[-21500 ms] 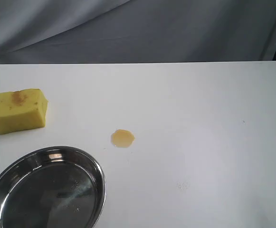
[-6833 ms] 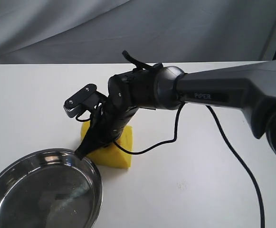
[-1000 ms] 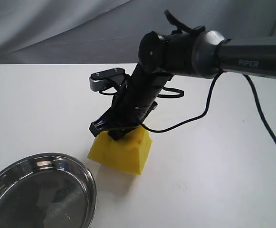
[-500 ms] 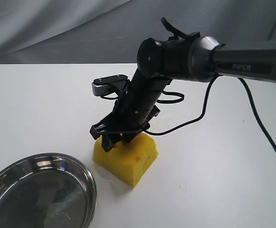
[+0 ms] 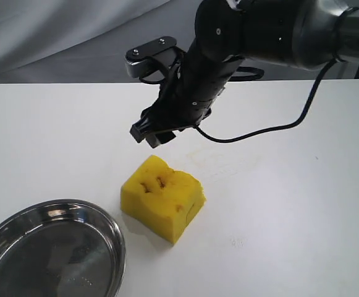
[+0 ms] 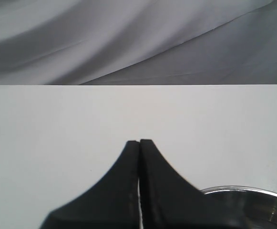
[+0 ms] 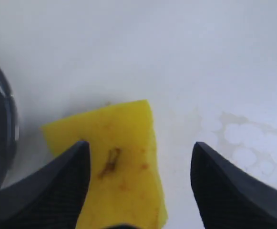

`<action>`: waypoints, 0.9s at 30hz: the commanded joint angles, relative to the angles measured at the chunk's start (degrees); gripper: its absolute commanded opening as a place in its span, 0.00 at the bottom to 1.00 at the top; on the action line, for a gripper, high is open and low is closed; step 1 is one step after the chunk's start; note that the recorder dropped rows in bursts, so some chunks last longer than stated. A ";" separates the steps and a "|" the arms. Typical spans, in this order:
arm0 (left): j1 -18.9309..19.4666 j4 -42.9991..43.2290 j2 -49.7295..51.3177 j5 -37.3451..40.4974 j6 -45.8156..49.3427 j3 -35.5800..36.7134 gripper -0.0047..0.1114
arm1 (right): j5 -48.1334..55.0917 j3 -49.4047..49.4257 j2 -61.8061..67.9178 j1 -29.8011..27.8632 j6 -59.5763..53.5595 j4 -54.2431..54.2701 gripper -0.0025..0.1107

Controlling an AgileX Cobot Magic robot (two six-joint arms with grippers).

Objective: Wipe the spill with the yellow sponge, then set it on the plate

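Right gripper hovering, jaws spread and empty; yellow sponge lying at its 6 o'clock, plate at sponge's 8 o'clock; left gripper jaws pressed together

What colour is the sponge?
Bright yellow with small brown marks; the sponge shows best in the exterior view.

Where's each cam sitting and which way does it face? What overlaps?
Exterior: raised off the arms, looks down across the table to the grey drape; right arm over sponge.
Left wrist: low over the table, faces the drape; shut left fingers.
Right wrist: above the sponge, faces down; open right fingers.
Shared: plate in all three; sponge in exterior and right wrist.
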 commanded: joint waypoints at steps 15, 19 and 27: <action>0.10 -0.03 -0.16 -0.14 -0.17 0.29 0.04 | 5.92 -0.13 11.35 -2.39 1.97 -3.33 0.44; 0.10 -0.03 -0.16 -0.14 -0.17 0.29 0.04 | 5.92 -0.13 11.35 -2.39 1.97 -3.33 0.33; 0.10 -0.03 -0.16 -0.14 -0.17 0.29 0.04 | 5.92 -0.13 9.96 -2.39 1.97 -3.44 0.02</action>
